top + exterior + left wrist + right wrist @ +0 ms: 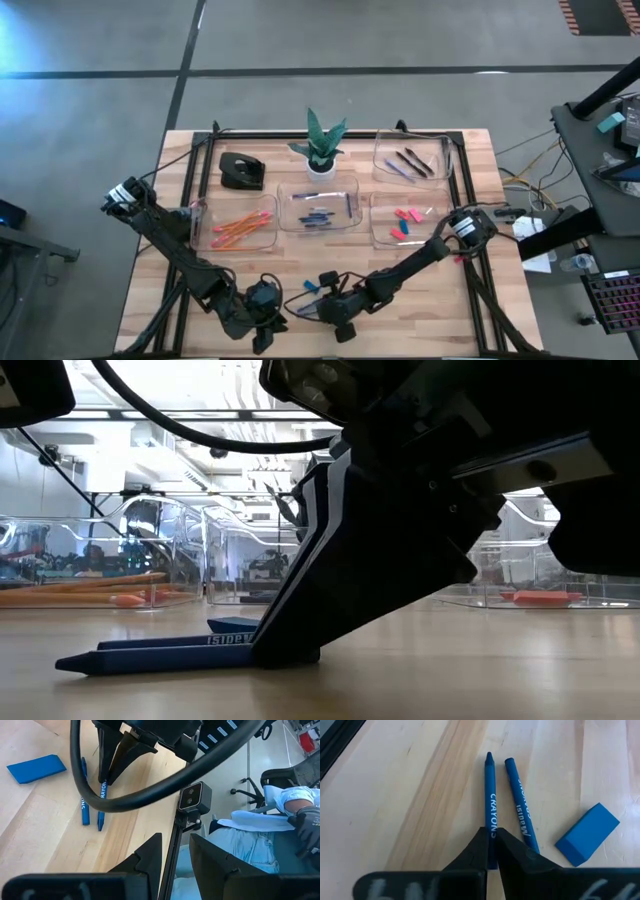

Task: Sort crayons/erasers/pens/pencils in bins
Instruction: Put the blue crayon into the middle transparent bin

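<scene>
Two blue crayons lie side by side on the bare table near its front edge. My right gripper (490, 831) is shut at one crayon (490, 795); the other crayon (519, 800) lies just beside it. A blue eraser (587, 835) lies flat close by. In the high view my right gripper (330, 310) is at the front middle. My left gripper (262, 325) hangs open and empty to its left, at the table's front edge (175, 862). Four clear bins hold orange pencils (240, 225), blue crayons (318, 208), pink erasers (405, 222) and dark pens (412, 160). My right gripper is at the crayon near its blunt end (491, 822), with nothing between its two fingers. The fingers (290, 630) slant down from above and reach the tabletop. The crayon lies flat on the table, its pointed tip (62, 663) sticking out away from the fingers.
A white plant pot (320, 165) and a black desk object (241, 170) stand behind the bins. A seated person (260, 840) shows beyond the table's front edge. A thick black cable (150, 795) hangs in front of the left wrist camera.
</scene>
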